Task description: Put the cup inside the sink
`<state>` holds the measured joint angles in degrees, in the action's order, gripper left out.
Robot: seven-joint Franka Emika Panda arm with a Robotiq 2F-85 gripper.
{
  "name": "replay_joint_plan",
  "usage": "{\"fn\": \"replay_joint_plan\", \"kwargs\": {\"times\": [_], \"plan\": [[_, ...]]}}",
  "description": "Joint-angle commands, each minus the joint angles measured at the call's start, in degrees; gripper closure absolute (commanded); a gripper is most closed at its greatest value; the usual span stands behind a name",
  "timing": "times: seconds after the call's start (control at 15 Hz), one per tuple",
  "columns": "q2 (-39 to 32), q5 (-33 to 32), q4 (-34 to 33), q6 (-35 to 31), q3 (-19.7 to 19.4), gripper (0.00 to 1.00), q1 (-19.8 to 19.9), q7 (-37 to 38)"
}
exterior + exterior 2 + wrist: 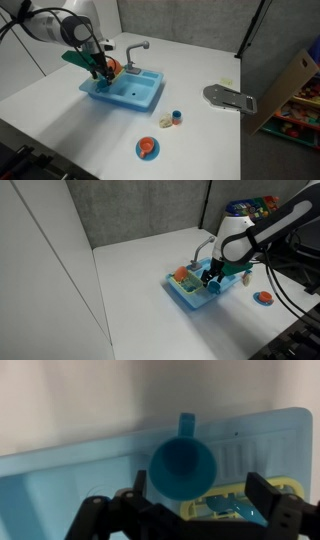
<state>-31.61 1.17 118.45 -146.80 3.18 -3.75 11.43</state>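
In an exterior view the gripper (100, 70) hangs over the left end of the sink (140, 97), w/ the faucet (137, 47) at the back. Wrist view: the cup (183, 465) is b/w the fingers (262, 492), by the ribbed rack bit, handle pointing away. Fingers are spread wide, not touching it afaict. Further right on the table (200, 60): blue saucer w/ orange cup (147, 149), then a tiny blue piece (177, 117).
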Motion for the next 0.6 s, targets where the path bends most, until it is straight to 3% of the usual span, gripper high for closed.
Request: {"fn": "replay_joint_plan", "kwargs": {"times": [0.0, 0.53], "plan": [[0.3, 1.0, 0.5, -1.6, -0.2, 0.00, -0.7, -1.4], [1.5, 0.2, 2.2, -4.2, -1.9, 0.00, -2.2, 0.1]]}}
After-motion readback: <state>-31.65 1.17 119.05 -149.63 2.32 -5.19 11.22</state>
